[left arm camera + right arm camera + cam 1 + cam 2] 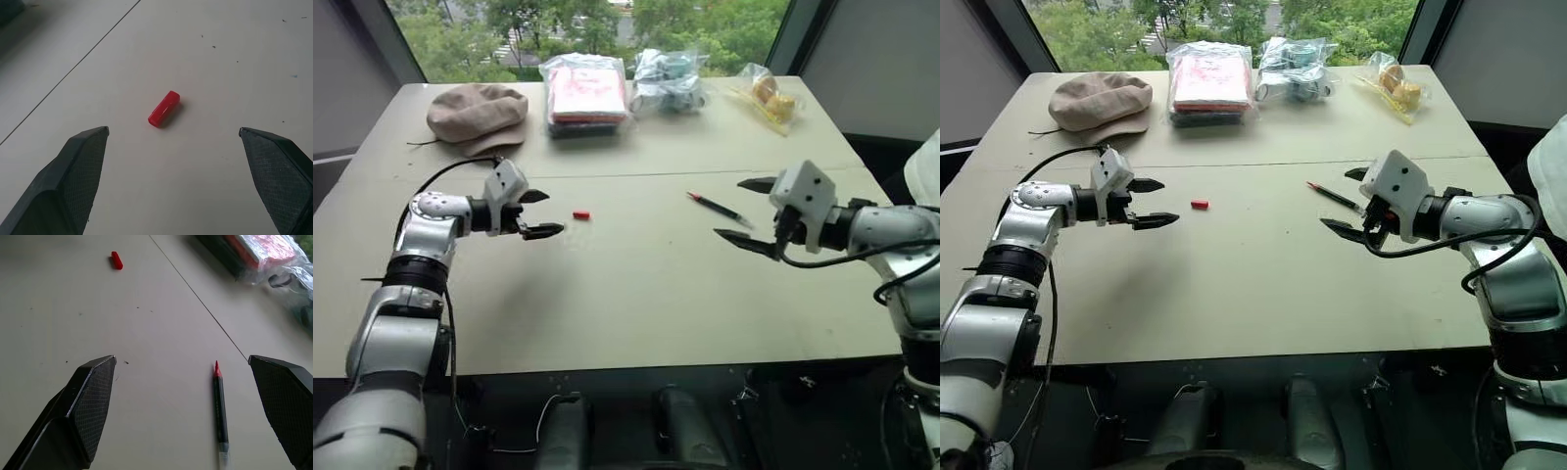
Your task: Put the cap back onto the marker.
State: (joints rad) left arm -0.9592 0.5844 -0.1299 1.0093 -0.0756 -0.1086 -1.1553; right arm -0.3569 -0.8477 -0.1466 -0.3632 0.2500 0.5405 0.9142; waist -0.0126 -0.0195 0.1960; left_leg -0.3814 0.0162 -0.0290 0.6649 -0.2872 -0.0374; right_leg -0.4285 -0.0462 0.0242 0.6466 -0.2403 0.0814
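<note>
The cap [580,214], a tiny red cylinder, lies on the beige table [636,294] left of centre. My left gripper [555,211] hovers just left of it, open and pointing at it. In the left wrist view the cap [164,108] lies a little beyond the gap between the spread fingers. The marker [718,209], slim and dark with a red tip, lies diagonally right of centre. My right gripper [728,208] is open above the marker's near end. In the right wrist view the marker [220,411] lies between the fingers, close to the finger nearer the plastic bags, red tip pointing away.
At the table's far side sit a beige cloth hat [477,113], a plastic bag with pink and red contents [586,96], a second bag of mixed items [668,78] and a bag with yellow pieces [767,98]. A seam [636,174] crosses the tabletop.
</note>
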